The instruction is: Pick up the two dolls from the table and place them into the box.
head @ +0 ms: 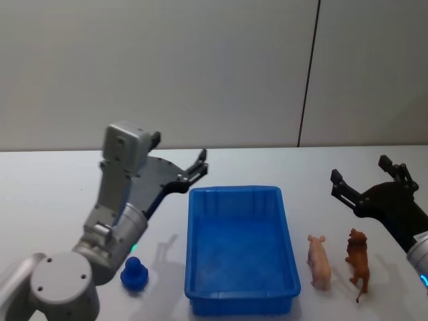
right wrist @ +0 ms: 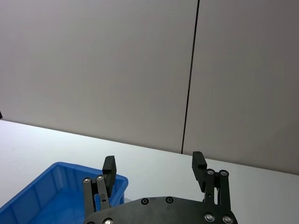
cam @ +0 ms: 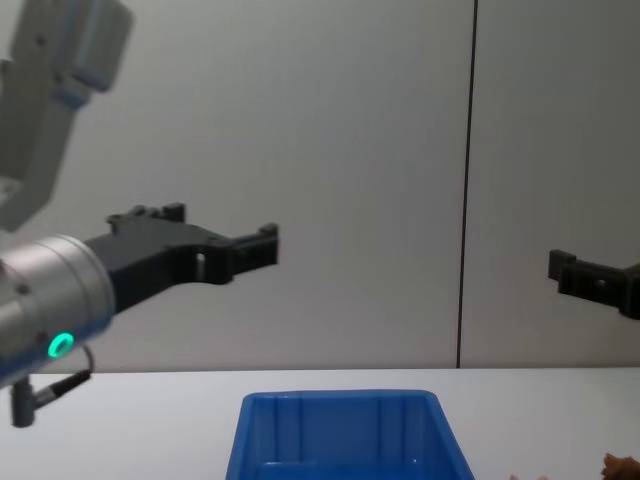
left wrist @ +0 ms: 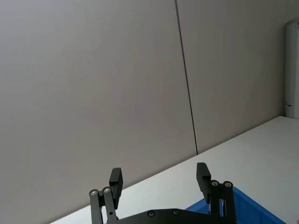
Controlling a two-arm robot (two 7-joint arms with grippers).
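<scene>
Dolls not yet picked up: pink pig point(head: 319, 261) and brown lion point(head: 358, 261) lie side by side on the table point(head: 53, 180), just beside the right wall of the box point(head: 234, 192), pig nearer the box, the two close but apart. Box sits mid-table with no doll in it. A small blue figure point(head: 134, 274) stands on the box's left side, next to the left arm; whether it counts as a doll I cannot tell. Right gripper point(head: 360, 172) hangs above the table beyond the lion, jaws spread wide and holding nothing. Left gripper point(head: 200, 166) is raised near the box's far left corner, jaws likewise parted and unloaded. Step in hand, as I judge it, is the first reach, and the right arm is best placed for it. Advice: come straight down over one animal, close across its narrow body rather than along its length, and take the lion first so the outer finger has room. Watch that a finger does not nudge the neighbouring pig or catch the box rim.
</scene>
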